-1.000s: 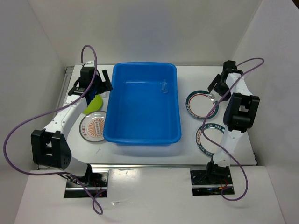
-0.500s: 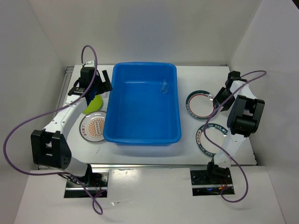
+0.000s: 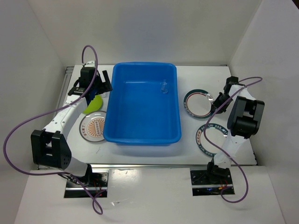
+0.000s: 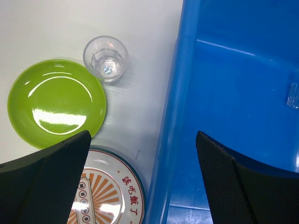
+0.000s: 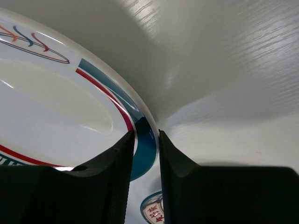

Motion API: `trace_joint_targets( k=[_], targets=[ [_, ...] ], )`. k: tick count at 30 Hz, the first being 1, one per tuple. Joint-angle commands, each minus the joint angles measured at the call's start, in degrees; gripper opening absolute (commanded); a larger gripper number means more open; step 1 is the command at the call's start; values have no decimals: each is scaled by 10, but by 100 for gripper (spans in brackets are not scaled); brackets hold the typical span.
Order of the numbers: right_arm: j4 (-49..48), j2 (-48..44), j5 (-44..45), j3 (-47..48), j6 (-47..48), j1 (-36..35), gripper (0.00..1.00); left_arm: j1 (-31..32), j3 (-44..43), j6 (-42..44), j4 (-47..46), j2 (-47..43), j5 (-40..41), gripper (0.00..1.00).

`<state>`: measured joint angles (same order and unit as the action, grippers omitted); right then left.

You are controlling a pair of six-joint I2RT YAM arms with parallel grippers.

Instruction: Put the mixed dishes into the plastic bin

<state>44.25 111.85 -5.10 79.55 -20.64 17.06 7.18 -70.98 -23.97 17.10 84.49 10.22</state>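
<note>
The blue plastic bin [image 3: 108, 126] stands mid-table with one tiny clear cup [image 3: 164, 87] inside. My right gripper [image 3: 216, 100] is low at the right edge of a white plate with a teal rim [image 3: 198, 103]. In the right wrist view its jaws [image 5: 146, 133] are partly open around that plate's rim [image 5: 145, 140]. A second teal-rimmed plate [image 3: 210, 137] lies nearer. My left gripper [image 4: 143, 134] hangs open over the bin's left wall [image 4: 170, 140], holding nothing. Below it lie a lime-green plate [image 4: 56, 102], an orange-patterned plate [image 4: 105, 191] and a clear cup [image 4: 105, 58].
White enclosure walls close in the table on the left, back and right. Purple cables loop from both arms. The bin's left rim sits close to the orange-patterned plate [image 3: 92, 127] and the lime-green plate [image 3: 95, 104].
My right gripper came down to the right edge of the far teal-rimmed plate and partly closed around its rim. The left arm has not moved.
</note>
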Motion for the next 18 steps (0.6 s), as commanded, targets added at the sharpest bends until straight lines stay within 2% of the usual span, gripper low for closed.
trace_joint_targets(
  k=[1,4,14,18],
  targets=[
    [-41,-42,-28,-19,-4,-3,31,-1,-8,10,-14,-19,2,100],
    [-52,-53,-33,-30,-11,-3,36,-1,-8,10,-14,-19,-4,100],
    [-130,-124,-71,-93,-34,-3,32,-1,-8,16,-8,-19,-4,100],
    [-119,-106,-69,-93,-34,-3,32,-1,-8,16,-8,-19,-14,100]
  ],
)
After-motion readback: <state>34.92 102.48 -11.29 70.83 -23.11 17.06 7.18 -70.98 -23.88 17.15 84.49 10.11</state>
